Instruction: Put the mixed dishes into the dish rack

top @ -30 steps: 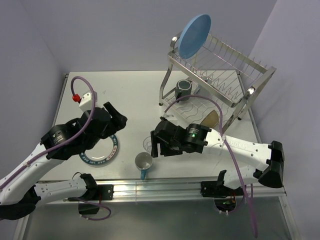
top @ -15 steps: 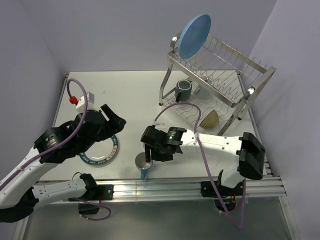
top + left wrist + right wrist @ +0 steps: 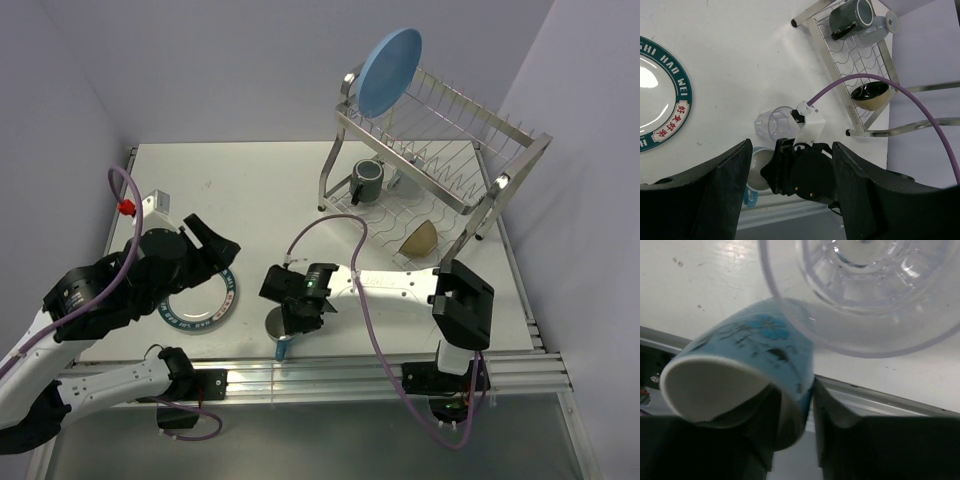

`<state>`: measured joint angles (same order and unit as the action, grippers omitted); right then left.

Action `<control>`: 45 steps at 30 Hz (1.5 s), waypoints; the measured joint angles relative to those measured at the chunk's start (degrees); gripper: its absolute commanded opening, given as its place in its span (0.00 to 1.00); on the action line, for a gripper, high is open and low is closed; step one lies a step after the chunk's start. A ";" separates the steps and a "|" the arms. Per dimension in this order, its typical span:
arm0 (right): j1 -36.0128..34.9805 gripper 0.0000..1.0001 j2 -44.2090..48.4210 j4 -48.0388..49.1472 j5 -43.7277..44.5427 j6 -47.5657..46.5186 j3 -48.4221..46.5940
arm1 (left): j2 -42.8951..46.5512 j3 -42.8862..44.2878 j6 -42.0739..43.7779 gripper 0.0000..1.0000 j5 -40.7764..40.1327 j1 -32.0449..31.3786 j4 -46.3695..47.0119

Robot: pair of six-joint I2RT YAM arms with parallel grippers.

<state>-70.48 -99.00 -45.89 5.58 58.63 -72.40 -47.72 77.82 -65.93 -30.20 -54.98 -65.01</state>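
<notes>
My right gripper [image 3: 290, 318] is shut on the white-and-blue mug [image 3: 740, 355], one finger inside its rim and one outside, near the table's front edge. The mug [image 3: 281, 338] leans on the table. The clear glass [image 3: 865, 290] stands right beside it. My left gripper [image 3: 790, 200] hangs open and empty above the table, left of the mug. The lettered-rim plate [image 3: 205, 305] lies under my left arm. The dish rack [image 3: 440, 150] holds the light-blue plate [image 3: 388, 70] on top, and below it the dark mug [image 3: 368, 178], the light-blue cup [image 3: 880, 27] and the bowl [image 3: 420, 236].
A metal rail [image 3: 350, 375] runs along the near table edge just beyond the mug. My right arm's purple cable [image 3: 340, 220] loops over the table in front of the rack. Walls close the table in at the left, back and right.
My right gripper has travelled left and toward the front edge, onto the mug, and its jaws have closed on the rim. My left arm has drawn back to the left.
</notes>
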 measured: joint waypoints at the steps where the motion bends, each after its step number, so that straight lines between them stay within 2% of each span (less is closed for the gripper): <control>1: -0.33 0.22 -0.26 0.04 -0.15 -0.26 -0.26 | -0.07 0.00 -0.07 0.71 0.02 0.00 0.00; 3: -0.90 0.04 -0.68 0.09 0.28 -1.03 -0.68 | -0.17 0.00 -0.31 0.71 0.04 0.00 0.02; 4: -1.09 0.00 -0.70 0.33 -0.46 -1.11 -0.72 | -0.26 0.00 -0.35 0.71 0.07 0.00 0.02; 13: -6.91 0.00 0.90 -1.84 3.19 -6.80 -5.16 | -3.13 0.02 -0.79 0.71 0.46 0.00 0.74; 17: -7.45 0.00 7.41 -3.04 6.03 -10.64 -9.51 | -5.64 2.86 -0.66 0.71 0.37 0.00 0.20; 22: -1.62 0.00 20.22 -3.30 7.56 -15.34 -15.34 | -7.80 9.84 2.19 0.64 1.20 0.00 3.30; 27: 13.14 0.00 29.20 -5.11 4.96 -19.52 -22.95 | -7.85 11.06 8.07 0.65 9.79 0.02 17.22; 31: 22.47 0.00 32.06 -6.78 1.57 -21.68 -26.51 | -6.86 4.31 10.01 0.68 20.35 0.02 34.47; 33: 25.35 0.00 33.07 -6.99 -2.01 -21.94 -27.36 | -6.45 -0.20 10.16 0.72 25.00 0.02 41.59; 37: 29.42 0.00 35.23 -6.34 -8.52 -21.86 -27.30 | -7.65 -8.94 8.83 0.71 34.73 0.02 55.93; 41: 31.06 0.00 38.88 -2.91 -12.04 -21.62 -25.64 | -12.50 -10.45 5.55 0.69 43.30 0.02 67.71; 45: 32.20 0.00 41.42 -0.09 -15.39 -21.20 -25.38 | -15.58 -11.54 2.58 0.73 48.50 -0.04 77.13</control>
<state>-38.28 -57.58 -45.98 -9.80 37.43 -97.78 -63.31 66.28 -63.35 18.31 -55.02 12.12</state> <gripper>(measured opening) 0.170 0.712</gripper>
